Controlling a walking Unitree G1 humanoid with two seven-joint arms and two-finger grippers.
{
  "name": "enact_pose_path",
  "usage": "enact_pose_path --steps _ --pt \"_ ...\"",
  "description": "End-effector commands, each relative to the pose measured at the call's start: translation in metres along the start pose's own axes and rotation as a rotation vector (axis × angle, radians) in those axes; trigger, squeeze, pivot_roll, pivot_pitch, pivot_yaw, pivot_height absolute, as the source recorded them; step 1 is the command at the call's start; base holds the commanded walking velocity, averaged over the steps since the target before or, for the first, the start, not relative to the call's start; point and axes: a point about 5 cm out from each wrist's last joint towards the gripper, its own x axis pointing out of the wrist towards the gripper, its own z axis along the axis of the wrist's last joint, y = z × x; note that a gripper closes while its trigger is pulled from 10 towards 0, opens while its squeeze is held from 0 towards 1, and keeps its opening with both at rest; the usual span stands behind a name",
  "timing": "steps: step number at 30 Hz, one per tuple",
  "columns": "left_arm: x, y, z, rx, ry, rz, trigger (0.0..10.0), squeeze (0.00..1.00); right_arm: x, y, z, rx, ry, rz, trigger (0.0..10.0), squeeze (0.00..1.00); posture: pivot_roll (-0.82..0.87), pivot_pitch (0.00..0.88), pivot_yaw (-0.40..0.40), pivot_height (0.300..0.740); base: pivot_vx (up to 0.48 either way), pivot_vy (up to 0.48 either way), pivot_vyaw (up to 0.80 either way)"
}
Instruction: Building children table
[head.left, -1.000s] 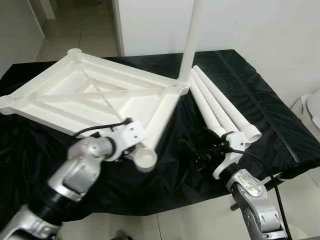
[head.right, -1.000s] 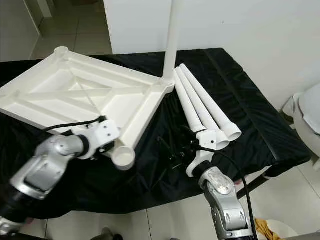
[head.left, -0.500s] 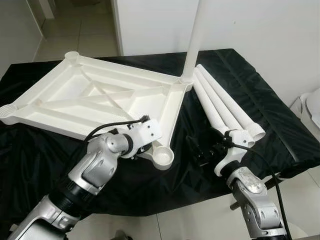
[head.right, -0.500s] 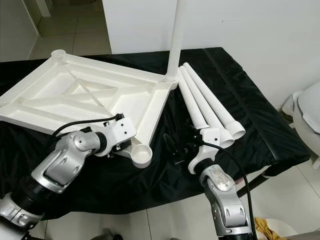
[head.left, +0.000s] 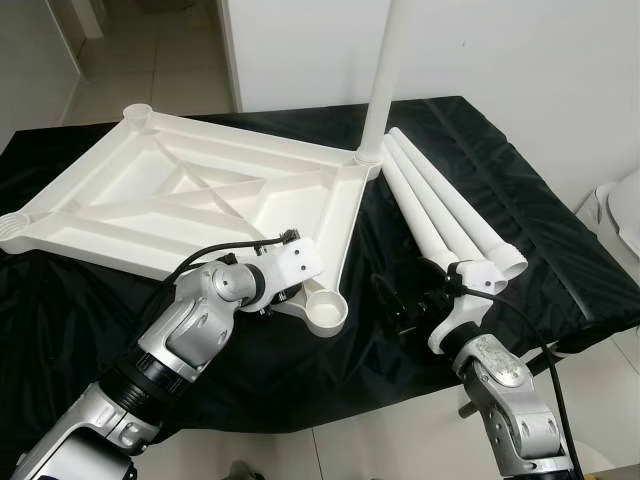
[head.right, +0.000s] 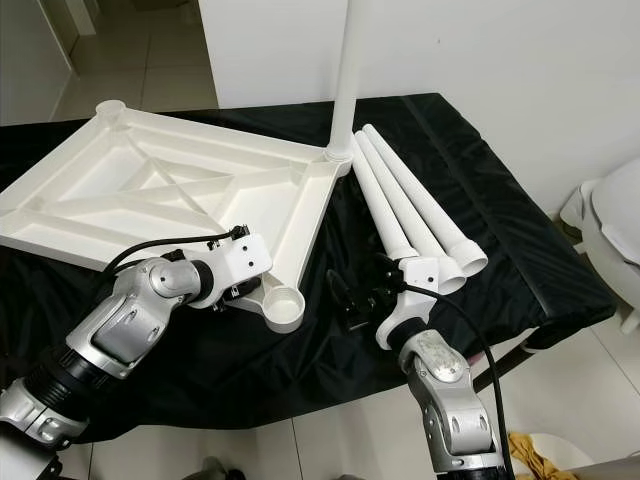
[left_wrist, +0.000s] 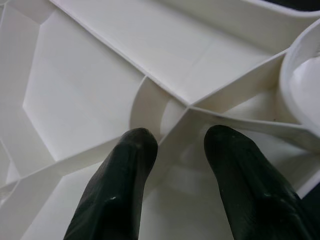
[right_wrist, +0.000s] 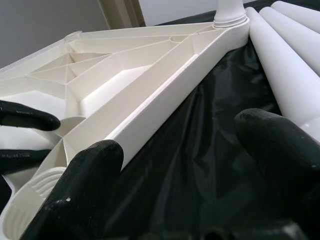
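i note the tabletop (head.left: 200, 200) now turned, still flat; left end effector (left_wrist: 175, 145) straddles its rib, right end effector (right_wrist: 175, 165) released.

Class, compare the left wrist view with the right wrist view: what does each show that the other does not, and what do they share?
Left wrist view alone: the left gripper close up, its fingers straddling a rib inside the tabletop.

Right wrist view alone: the right gripper open over the black cloth, the loose legs, the fitted leg.

Both: the upturned tabletop and its empty corner socket.
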Motion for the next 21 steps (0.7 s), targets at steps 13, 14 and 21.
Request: enact_pose_path --steps 13,14,21 --pt "-0.030 0.051 -0.014 -0.103 -0.077 0.138 10.0 0.00 -0.003 0.000 -0.002 -0.014 0.000 0.002 10.0 0.00 -0.11 0.073 0.033 0.740 0.000 0.000 0.00" --pt "-0.031 0.056 -0.018 -0.096 -0.070 0.146 10.0 0.00 -0.002 0.003 0.000 -0.014 -0.009 0.028 10.0 0.00 -0.11 0.066 0.030 0.740 0.000 0.000 0.00" --pt "-0.027 0.052 -0.031 -0.107 -0.090 -0.003 10.0 0.00 -0.006 0.010 0.004 -0.013 -0.008 0.121 10.0 0.00 -0.12 0.074 0.024 0.740 0.000 0.000 0.00"
